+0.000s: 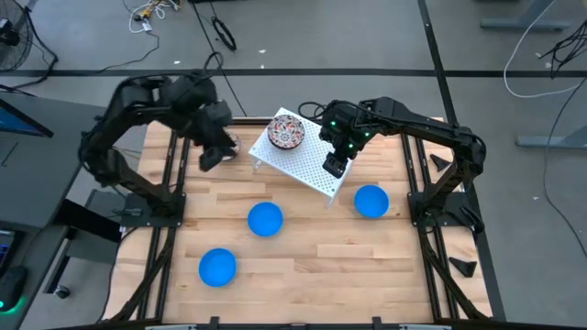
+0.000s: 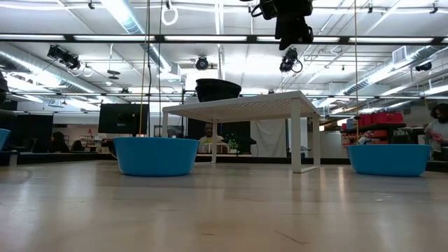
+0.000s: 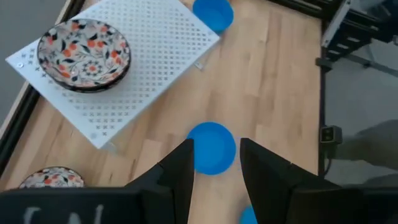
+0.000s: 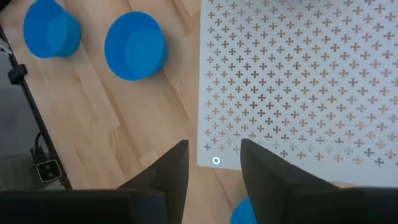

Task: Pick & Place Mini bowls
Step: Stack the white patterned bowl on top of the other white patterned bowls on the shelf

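Hovering over a light wooden slatted table (image 1: 303,257), both dark arms hang empty-handed above the mini bowls.

From the left: the left gripper (image 1: 212,156) hangs off the white perforated flat rack's (image 1: 307,158) left end, jaws apart and holding nothing; a speckled red-and-dark patterned bowl (image 3: 51,178) sits on the wood near it. One plain bright blue round bowl (image 1: 217,267) lies at the front left, a second (image 1: 265,219) near the middle. On the rack's far-left corner rest speckled bowls (image 1: 285,132), seemingly two stacked, though the edge is hard to read. The right gripper (image 1: 334,166) hangs over the rack's right end, fingers parted and empty. A third blue bowl (image 1: 371,202) sits just right of the rack.
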Motion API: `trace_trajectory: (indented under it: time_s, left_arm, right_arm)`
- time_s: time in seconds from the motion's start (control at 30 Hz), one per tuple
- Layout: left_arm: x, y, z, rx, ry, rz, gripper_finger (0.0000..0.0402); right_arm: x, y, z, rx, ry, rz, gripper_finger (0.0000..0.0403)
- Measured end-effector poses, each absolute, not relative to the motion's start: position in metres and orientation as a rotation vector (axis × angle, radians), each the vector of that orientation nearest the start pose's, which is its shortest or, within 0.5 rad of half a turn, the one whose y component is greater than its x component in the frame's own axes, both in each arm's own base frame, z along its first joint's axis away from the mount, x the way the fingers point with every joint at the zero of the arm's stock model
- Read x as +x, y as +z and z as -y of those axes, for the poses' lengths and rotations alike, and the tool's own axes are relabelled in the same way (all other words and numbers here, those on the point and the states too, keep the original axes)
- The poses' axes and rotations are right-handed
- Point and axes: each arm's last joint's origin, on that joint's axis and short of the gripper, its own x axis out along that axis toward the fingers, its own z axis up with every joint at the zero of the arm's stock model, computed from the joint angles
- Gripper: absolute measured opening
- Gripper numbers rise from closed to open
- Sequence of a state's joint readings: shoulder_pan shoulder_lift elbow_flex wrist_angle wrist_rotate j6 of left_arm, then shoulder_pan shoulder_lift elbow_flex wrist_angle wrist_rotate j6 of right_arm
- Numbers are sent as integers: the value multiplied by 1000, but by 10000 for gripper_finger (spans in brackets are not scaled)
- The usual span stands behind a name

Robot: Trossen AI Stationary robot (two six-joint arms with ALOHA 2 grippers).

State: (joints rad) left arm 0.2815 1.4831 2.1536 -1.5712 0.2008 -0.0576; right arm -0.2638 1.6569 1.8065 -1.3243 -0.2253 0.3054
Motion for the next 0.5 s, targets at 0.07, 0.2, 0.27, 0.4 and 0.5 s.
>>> trace_trajectory:
  time_s: [0.07, 0.2, 0.27, 0.4, 0.5]
  left_arm:
    - [199, 494, -49, -246, 100, -860, 135]
    - [191, 497, -47, -183, 133, -847, 135]
    - [190, 497, -50, -169, 171, -848, 135]
    - [186, 497, -64, -137, 248, -854, 135]
    - [180, 497, -81, -133, 315, -856, 135]
  right_arm:
    - [304, 374, 75, 556, -209, -1133, 146]
    - [304, 374, 75, 558, -210, -1133, 146]
    - [304, 374, 74, 574, -218, -1133, 146]
    - [305, 374, 70, 568, -209, -1135, 146]
    - [306, 374, 68, 564, -203, -1137, 146]
